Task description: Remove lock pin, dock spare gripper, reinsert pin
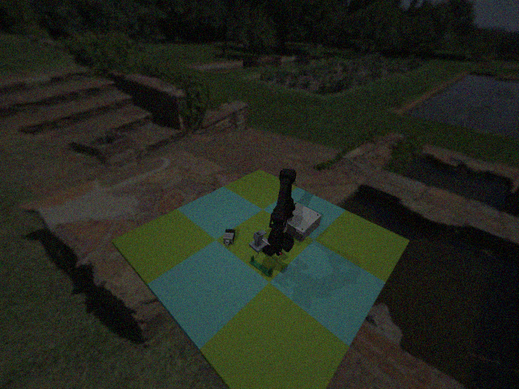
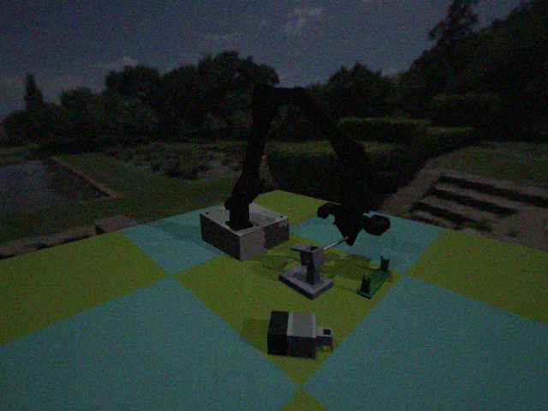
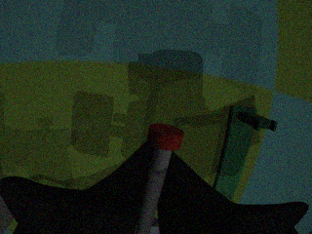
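My gripper [image 1: 278, 252] [image 2: 348, 240] [image 3: 154, 149] is shut on the lock pin [image 2: 335, 244] [image 3: 155, 180], just below its red head [image 3: 166, 136]. The pin's grey shaft slopes from the fingertips towards the side of the grey mount [image 1: 258, 241] [image 2: 313, 268], at the height of its socket [image 2: 311, 249]. Whether the pin's far end is inside the socket or just outside it, I cannot tell. The mount stands upright on its base plate. The spare gripper [image 1: 229, 237] [image 2: 301, 335] lies on the mat away from the mount, its small spigot [image 2: 324, 336] sticking out at one end.
A green rack [image 1: 261, 266] [image 2: 374, 284] [image 3: 233, 163] with two uprights lies on the chequered mat [image 1: 268, 331] [image 2: 133, 345] beside the mount, near my gripper. The arm's pale base box [image 1: 306, 220] [image 2: 247, 242] stands behind the mount.
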### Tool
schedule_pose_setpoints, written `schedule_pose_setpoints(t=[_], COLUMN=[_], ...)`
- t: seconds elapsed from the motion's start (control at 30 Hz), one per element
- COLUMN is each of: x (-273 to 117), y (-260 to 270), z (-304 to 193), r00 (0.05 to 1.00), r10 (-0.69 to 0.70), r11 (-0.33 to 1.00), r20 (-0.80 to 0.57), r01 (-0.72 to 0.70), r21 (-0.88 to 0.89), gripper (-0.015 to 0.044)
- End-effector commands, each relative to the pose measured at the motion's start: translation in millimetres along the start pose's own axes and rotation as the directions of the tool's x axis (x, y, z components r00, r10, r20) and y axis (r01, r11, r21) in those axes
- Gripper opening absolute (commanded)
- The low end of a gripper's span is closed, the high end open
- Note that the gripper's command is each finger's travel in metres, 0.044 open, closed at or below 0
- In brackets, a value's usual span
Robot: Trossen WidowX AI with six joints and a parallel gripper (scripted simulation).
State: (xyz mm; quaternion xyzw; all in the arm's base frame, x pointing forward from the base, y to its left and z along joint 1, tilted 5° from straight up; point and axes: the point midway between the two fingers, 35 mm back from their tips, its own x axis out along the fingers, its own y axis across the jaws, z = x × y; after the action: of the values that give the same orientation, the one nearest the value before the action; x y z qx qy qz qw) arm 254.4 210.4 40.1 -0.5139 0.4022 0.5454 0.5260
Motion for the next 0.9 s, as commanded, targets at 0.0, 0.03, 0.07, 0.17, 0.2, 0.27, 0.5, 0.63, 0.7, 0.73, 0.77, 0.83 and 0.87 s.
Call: schedule_pose_setpoints(t=[0.0, 0.03, 0.07, 0.17, 0.2, 0.27, 0.5, 0.63, 0.7, 0.73, 0.77, 0.83, 0.87], x=[-0.9, -1.1, -1.1, -1.5, -1.6, -1.9, -5.0, -12.7, -16.6, -18.3, -19.9, -23.6, -25.6], y=[-0.9, -0.9, -0.8, -0.8, -0.8, -0.9, -0.7, 0.2, 0.9, 1.2, 1.4, 1.7, 1.8], z=[3.4, 4.5, 5.2, 8.1, 8.8, 10.6, 13.8, 14.3, 14.5, 14.6, 14.7, 15.0, 15.2], r00=[1.0, 1.0, 1.0, 1.0, 1.0, 1.0, 1.0, 1.0, 1.0, 1.0, 1.0, 1.0, 1.0], r10=[-0.001, -0.001, -0.001, 0.0, 0.0, 0.001, 0.002, 0.006, 0.009, 0.01, 0.011, 0.012, 0.012], r11=[1.0, 1.0, 1.0, 1.0, 1.0, 1.0, 1.0, 1.0, 1.0, 1.0, 1.0, 1.0, 1.0], r20=[-0.004, -0.004, -0.004, -0.004, -0.005, -0.005, -0.004, -0.004, -0.005, -0.005, -0.006, -0.006, -0.007], r01=[0.001, 0.001, 0.001, 0.0, 0.0, -0.001, -0.002, -0.006, -0.009, -0.01, -0.011, -0.012, -0.012], r21=[0.005, 0.005, 0.005, 0.005, 0.005, 0.005, 0.004, 0.001, 0.0, 0.0, 0.0, -0.001, -0.001], gripper=[0.0, 0.0, 0.0, 0.0, 0.0, 0.0, 0.0, 0.0, 0.0, 0.0, 0.0, 0.0, 0.0])
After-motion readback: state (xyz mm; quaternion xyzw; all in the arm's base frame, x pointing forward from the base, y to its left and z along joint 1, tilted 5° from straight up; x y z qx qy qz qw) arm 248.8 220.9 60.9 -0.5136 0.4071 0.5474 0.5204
